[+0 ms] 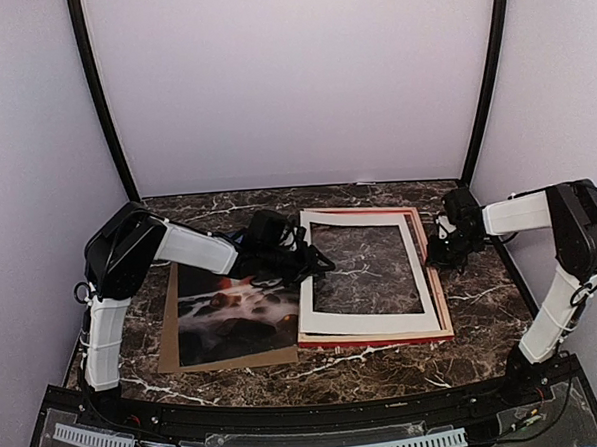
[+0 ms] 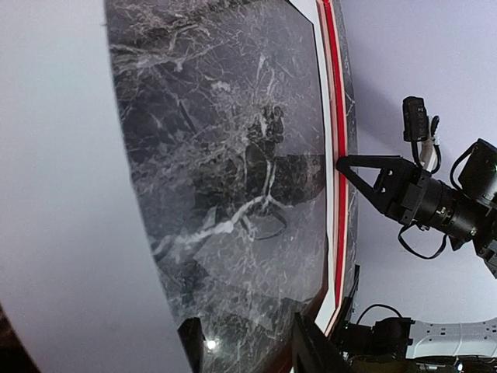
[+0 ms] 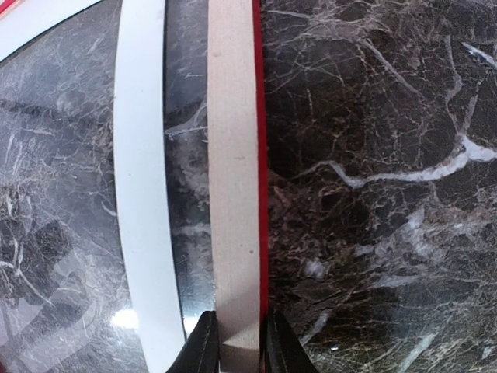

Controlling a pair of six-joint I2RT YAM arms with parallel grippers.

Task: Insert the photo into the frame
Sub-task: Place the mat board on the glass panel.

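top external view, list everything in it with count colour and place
photo: one, dark with red-orange glow, left, on the backing board
backing board: one, brown, under the photo
frame: one, red, right of the photo
mat board: one, white, lying on the frame
table: one, dark veined marble, under everything
left gripper: one, black, open, at the mat board's left edge
right gripper: one, black, shut on the frame's right rail
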